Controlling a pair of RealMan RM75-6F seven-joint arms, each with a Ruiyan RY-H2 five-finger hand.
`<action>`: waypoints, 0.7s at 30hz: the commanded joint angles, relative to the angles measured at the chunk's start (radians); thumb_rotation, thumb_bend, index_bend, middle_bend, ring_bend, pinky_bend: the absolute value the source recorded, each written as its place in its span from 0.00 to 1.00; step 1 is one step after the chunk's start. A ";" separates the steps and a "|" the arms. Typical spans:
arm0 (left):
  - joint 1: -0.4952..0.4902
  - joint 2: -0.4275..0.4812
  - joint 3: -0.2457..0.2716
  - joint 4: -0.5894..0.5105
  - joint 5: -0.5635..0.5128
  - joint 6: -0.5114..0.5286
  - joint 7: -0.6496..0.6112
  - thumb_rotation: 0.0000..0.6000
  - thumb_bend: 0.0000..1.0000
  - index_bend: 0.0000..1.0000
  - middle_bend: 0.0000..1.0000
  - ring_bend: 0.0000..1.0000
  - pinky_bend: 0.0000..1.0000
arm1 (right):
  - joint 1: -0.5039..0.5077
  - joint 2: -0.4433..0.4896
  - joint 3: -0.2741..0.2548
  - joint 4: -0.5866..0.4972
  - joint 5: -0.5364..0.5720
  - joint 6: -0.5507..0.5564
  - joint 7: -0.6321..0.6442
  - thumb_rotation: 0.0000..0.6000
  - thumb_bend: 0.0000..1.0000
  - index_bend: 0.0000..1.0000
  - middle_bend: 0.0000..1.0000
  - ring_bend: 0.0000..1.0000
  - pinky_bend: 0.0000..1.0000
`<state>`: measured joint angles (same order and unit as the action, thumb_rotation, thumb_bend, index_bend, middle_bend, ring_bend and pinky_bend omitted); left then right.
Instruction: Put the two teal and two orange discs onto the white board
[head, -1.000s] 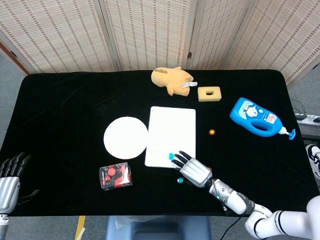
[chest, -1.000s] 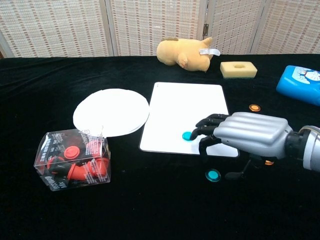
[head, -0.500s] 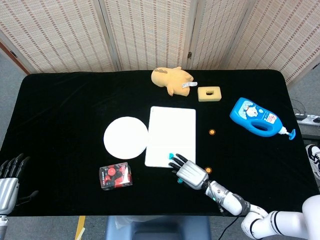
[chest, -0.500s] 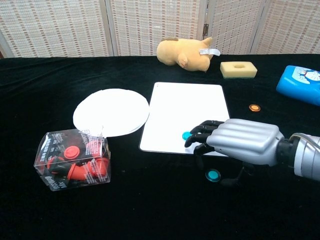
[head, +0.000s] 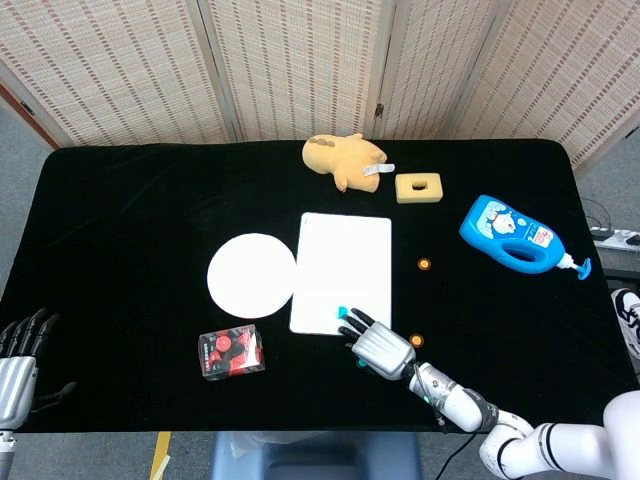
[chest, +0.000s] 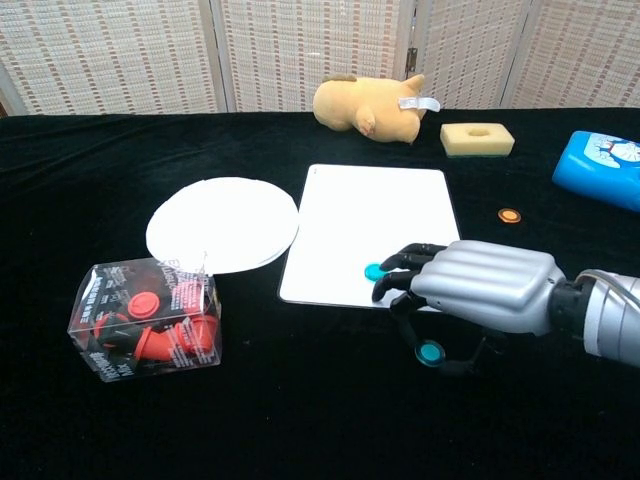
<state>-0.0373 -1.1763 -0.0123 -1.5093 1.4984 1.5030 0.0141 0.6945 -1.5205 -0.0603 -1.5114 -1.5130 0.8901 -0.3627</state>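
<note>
The white board (head: 342, 262) (chest: 378, 222) lies mid-table, with one teal disc (head: 342, 311) (chest: 373, 271) on its near edge. The second teal disc (chest: 430, 352) lies on the black cloth just in front of the board. My right hand (head: 379, 346) (chest: 482, 289) hovers low over it, a finger and the thumb reaching down on either side; no firm pinch shows. One orange disc (head: 424, 264) (chest: 510, 214) lies right of the board. The other orange disc (head: 416, 341) sits beside my right wrist, hidden in the chest view. My left hand (head: 20, 352) hovers empty at the table's near left corner.
A round white plate (head: 252, 275) (chest: 222, 224) touches the board's left side. A clear box of red parts (head: 231, 353) (chest: 146, 320) stands near the front. A plush toy (head: 343, 157), a yellow sponge (head: 418, 187) and a blue bottle (head: 515, 235) lie at the back and right.
My right hand has shifted slightly left and sunk toward the cloth, its finger and thumb closing in around the loose teal disc. The left hand has barely moved.
</note>
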 joint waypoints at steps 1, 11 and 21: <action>0.000 0.000 0.000 0.001 0.001 0.001 -0.001 1.00 0.13 0.00 0.00 0.00 0.00 | -0.007 0.009 0.003 -0.009 -0.010 0.019 0.008 1.00 0.24 0.53 0.15 0.03 0.00; -0.005 0.001 -0.001 -0.004 0.007 -0.002 0.003 1.00 0.13 0.00 0.00 0.00 0.00 | -0.003 0.051 0.086 -0.004 0.064 0.037 0.025 1.00 0.24 0.53 0.15 0.03 0.00; -0.006 0.002 -0.001 -0.008 0.005 -0.007 0.008 1.00 0.13 0.00 0.00 0.00 0.00 | 0.050 -0.002 0.155 0.085 0.195 -0.046 -0.011 1.00 0.24 0.53 0.15 0.03 0.00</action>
<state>-0.0437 -1.1747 -0.0132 -1.5171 1.5033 1.4964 0.0218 0.7377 -1.5144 0.0892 -1.4338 -1.3260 0.8520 -0.3670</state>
